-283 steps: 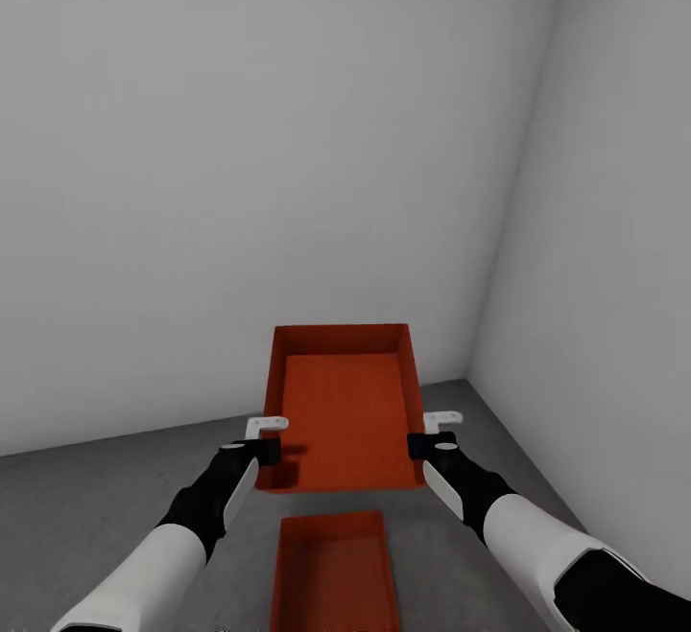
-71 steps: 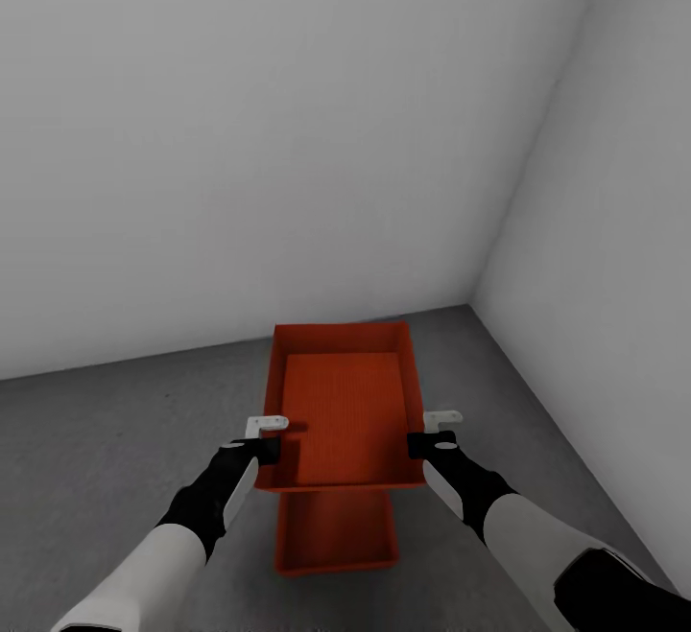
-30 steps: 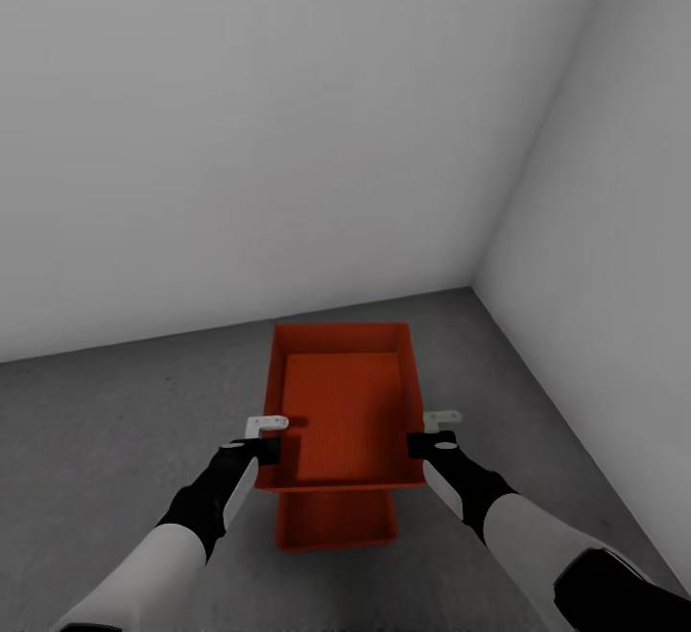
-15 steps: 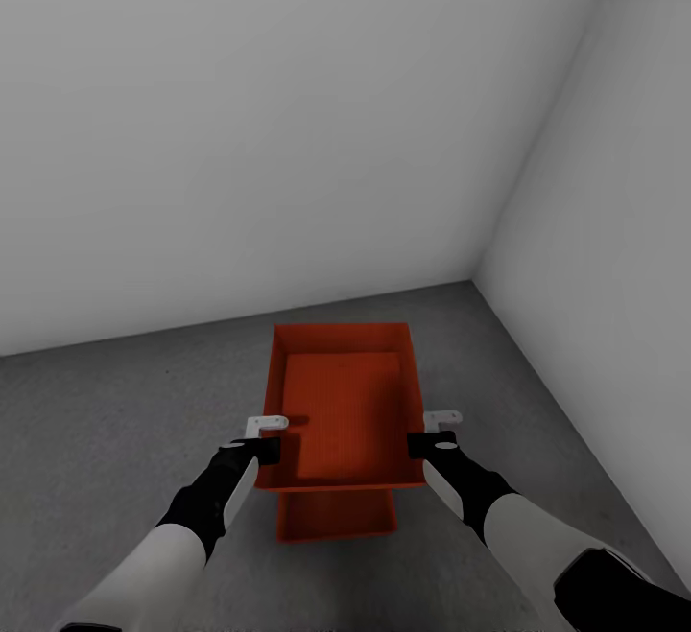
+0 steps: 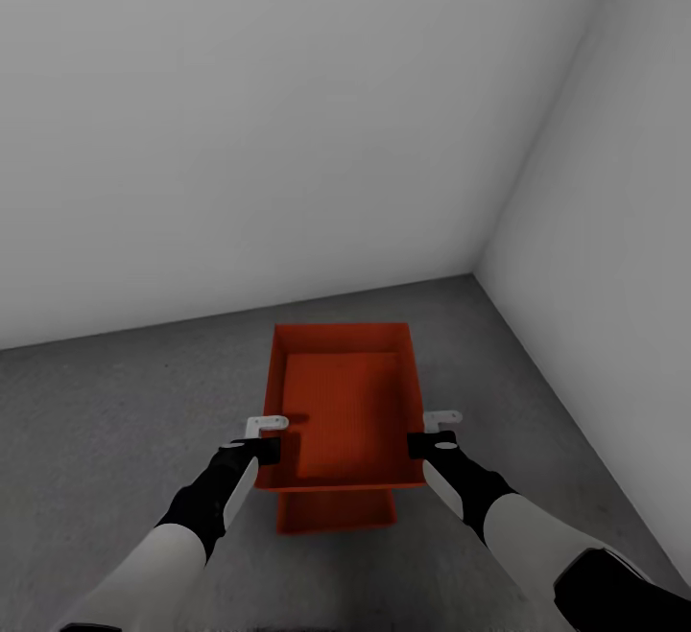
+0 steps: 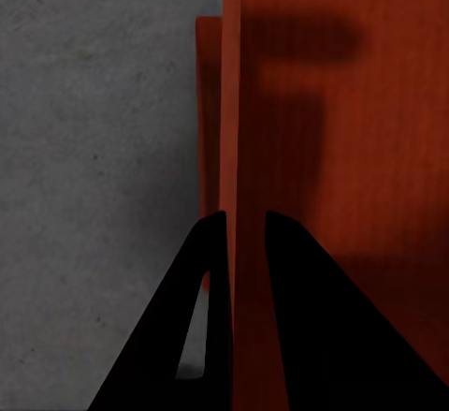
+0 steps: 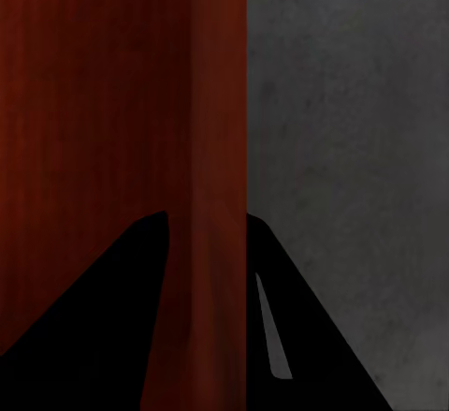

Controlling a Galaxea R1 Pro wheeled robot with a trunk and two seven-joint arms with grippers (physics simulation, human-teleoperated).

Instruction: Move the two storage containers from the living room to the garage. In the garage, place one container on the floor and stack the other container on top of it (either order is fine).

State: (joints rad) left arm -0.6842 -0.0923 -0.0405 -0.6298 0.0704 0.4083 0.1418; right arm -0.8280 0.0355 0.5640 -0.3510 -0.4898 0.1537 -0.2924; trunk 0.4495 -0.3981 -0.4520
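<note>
I hold one orange-red storage container (image 5: 341,411) level in front of me, above the garage's dark grey concrete floor (image 5: 115,402). My left gripper (image 5: 267,435) is shut on its left wall and my right gripper (image 5: 434,431) on its right wall. The left wrist view has that wall (image 6: 245,130) clamped between the left gripper's (image 6: 245,219) dark fingers. In the right wrist view the right gripper (image 7: 206,216) pinches the other wall (image 7: 210,130). The second storage container (image 5: 336,509) rests on the floor right under the held one, its near end showing; its edge (image 6: 208,102) appears beside the held wall.
White walls meet in a corner (image 5: 475,272) ahead on the right. Open concrete floor spreads to the left (image 5: 86,440) and to the right (image 5: 537,421) of the containers.
The whole view has shifted with the robot's approach: more floor shows ahead, and less of the floor container shows below the held one. Both grippers have kept their hold.
</note>
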